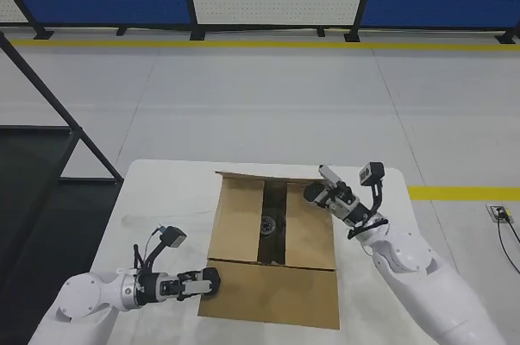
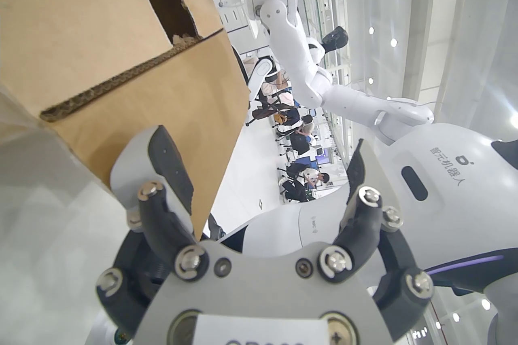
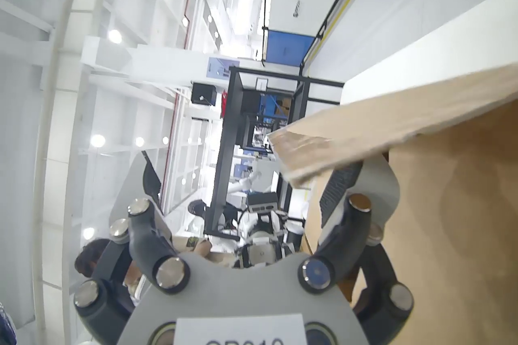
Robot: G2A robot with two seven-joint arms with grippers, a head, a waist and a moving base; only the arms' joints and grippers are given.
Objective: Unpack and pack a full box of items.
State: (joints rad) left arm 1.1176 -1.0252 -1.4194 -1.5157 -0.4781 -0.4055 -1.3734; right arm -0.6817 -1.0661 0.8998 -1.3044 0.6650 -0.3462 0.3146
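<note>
We see the box (image 1: 272,297) sitting mid-surface (image 1: 156,185), its top flaps (image 1: 236,226) barely parted. The left end effector (image 1: 209,280) gapes wide at the near-left corner, and the right end effector (image 1: 315,193) is spread wide under the far-right flap edge. The right one looks poised to peel that flap open.

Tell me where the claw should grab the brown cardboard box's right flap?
Probably the thin edge at its far corner, coming from the robot's right. The brown cardboard right flap is a thin flat sheet with that edge free, so the open right claw can slip one finger over, one under.
</note>
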